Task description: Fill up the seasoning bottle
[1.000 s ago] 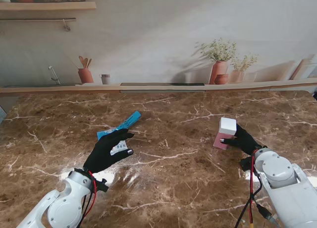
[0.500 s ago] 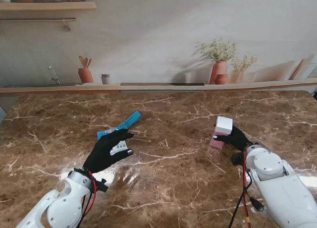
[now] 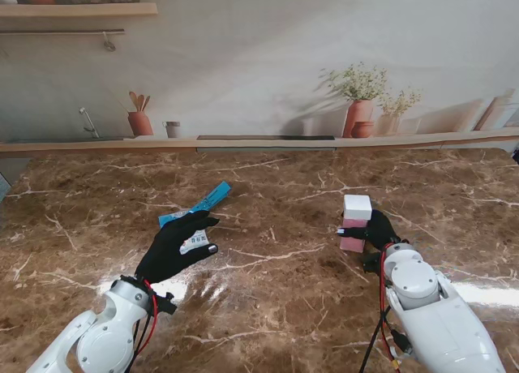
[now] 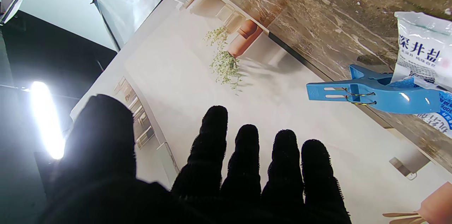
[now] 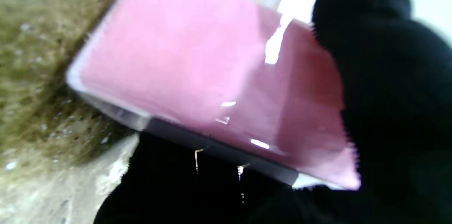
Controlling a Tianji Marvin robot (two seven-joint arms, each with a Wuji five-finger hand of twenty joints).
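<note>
You are gripping the capped pink seasoning bottle point(image 3: 354, 224) in the right hand point(image 3: 383, 229), while the empty, spread left hand point(image 3: 174, 247) is hovering over the clipped salt bag point(image 3: 195, 213); filling is not yet begun.

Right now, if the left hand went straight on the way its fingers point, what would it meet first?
Probably the back wall: the left hand's fingers point at it, though the hand's height above the salt bag with its blue clip is unclear.

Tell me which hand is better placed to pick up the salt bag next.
Left. The left hand is open right beside the salt bag and its blue clip, while the right hand is already closed on the pink seasoning bottle.
</note>
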